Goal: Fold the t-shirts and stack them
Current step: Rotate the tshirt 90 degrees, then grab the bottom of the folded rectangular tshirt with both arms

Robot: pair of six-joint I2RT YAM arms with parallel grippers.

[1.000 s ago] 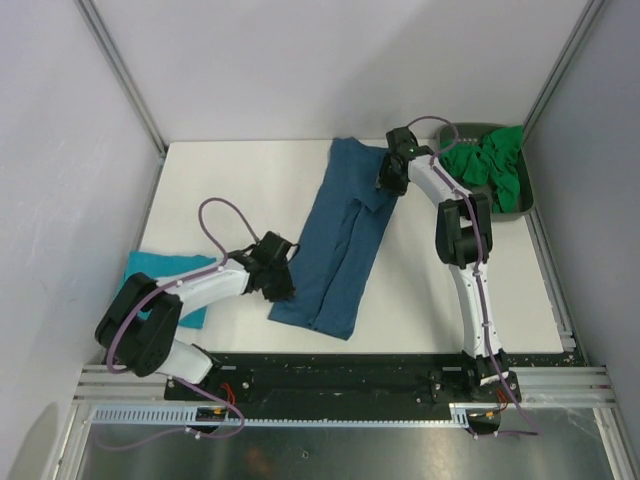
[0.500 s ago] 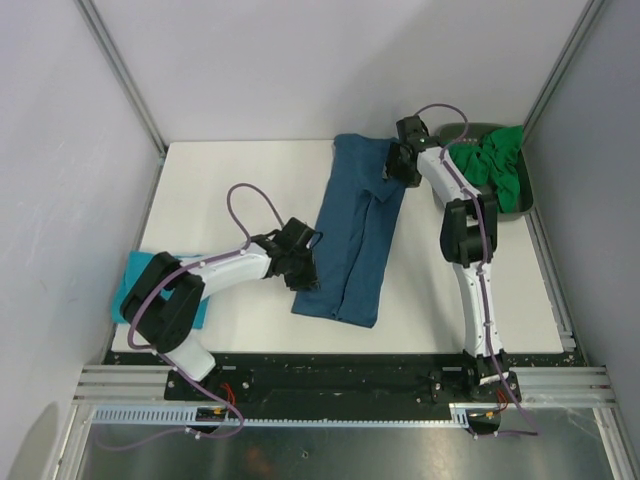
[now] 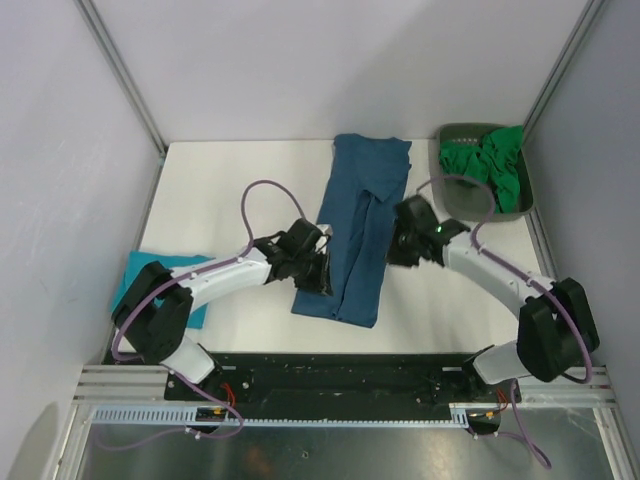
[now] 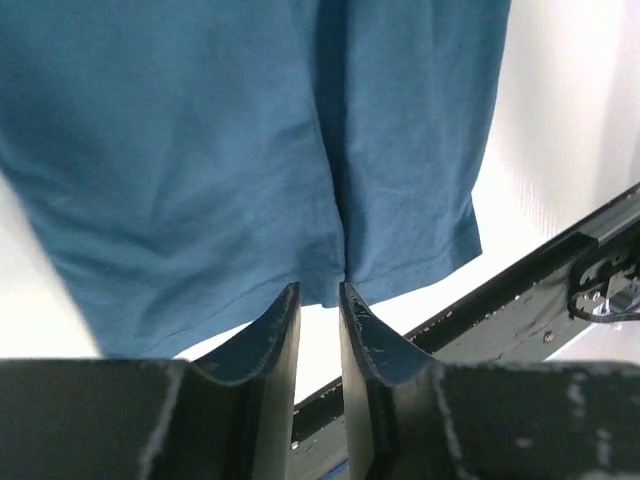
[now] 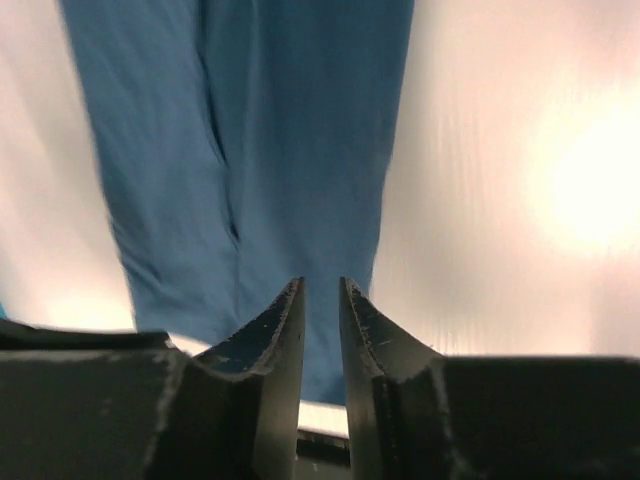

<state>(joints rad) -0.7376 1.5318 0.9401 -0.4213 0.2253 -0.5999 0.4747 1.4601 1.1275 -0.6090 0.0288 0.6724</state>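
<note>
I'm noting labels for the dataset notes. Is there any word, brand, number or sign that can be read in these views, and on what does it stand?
None: no text can be read in any view.
The dark blue t-shirt, the turquoise t-shirt and the green t-shirts are plain, and no tag shows.
The grey tray and the black base rail show no legible mark.

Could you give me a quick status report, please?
Left gripper, right gripper: slightly open, empty. Blue t-shirt folded lengthwise, flat between them. Nothing blocking it.

Steel-blue t-shirt (image 3: 357, 235), folded lengthwise, flat
</note>
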